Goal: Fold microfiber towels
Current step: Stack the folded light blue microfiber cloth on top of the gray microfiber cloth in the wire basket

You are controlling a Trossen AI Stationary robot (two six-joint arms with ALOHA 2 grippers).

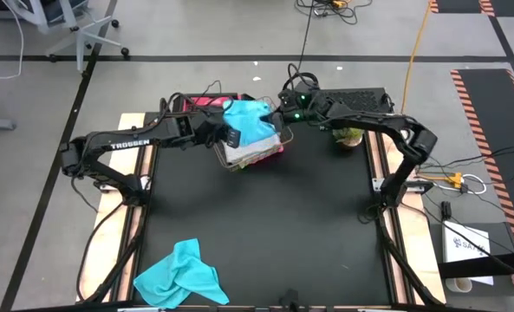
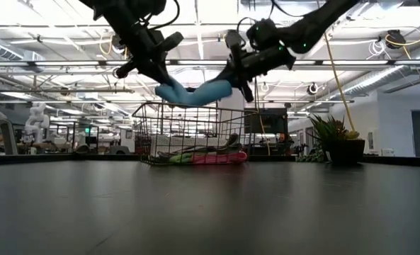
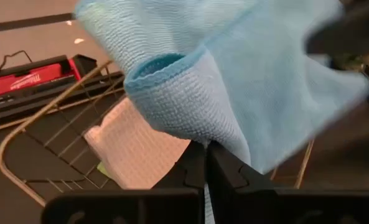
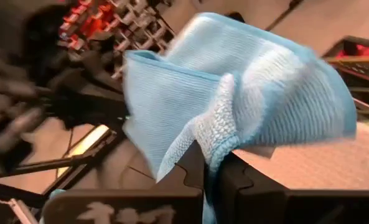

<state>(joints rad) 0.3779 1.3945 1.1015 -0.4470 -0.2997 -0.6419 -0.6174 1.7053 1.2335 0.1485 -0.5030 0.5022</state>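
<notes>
A turquoise microfiber towel [image 1: 250, 120] hangs in the air above the copper wire basket [image 1: 255, 154], stretched between my two grippers. My left gripper [image 1: 230, 136] is shut on its left end and my right gripper [image 1: 278, 114] on its right end. In the low view the towel [image 2: 195, 92] sags a little between them, clear of the basket [image 2: 188, 134]. In the basket lie a light grey towel [image 3: 134, 149] and pink and green ones [image 2: 210, 157]. A second turquoise towel [image 1: 180, 276] lies crumpled on the table near its front left corner. My left gripper pinches a bunched fold of the turquoise towel [image 3: 218, 140] between its two shut fingers, slanting down from the table's left. The cloth billows past the fingers; how many layers I cannot tell. The towel is lifted clear over the basket. My right gripper pinches a gathered edge of the same towel [image 4: 212, 146] between its two shut fingers, coming nearly level from the table's right. Several layers seem bunched there. The towel spreads out beyond the fingers toward my left gripper, clear of the basket.
A potted plant [image 1: 348, 136] stands at the back right of the table. A red tool case [image 3: 28, 78] lies behind the basket. The black table top [image 1: 265, 225] stretches from the basket to the near edge.
</notes>
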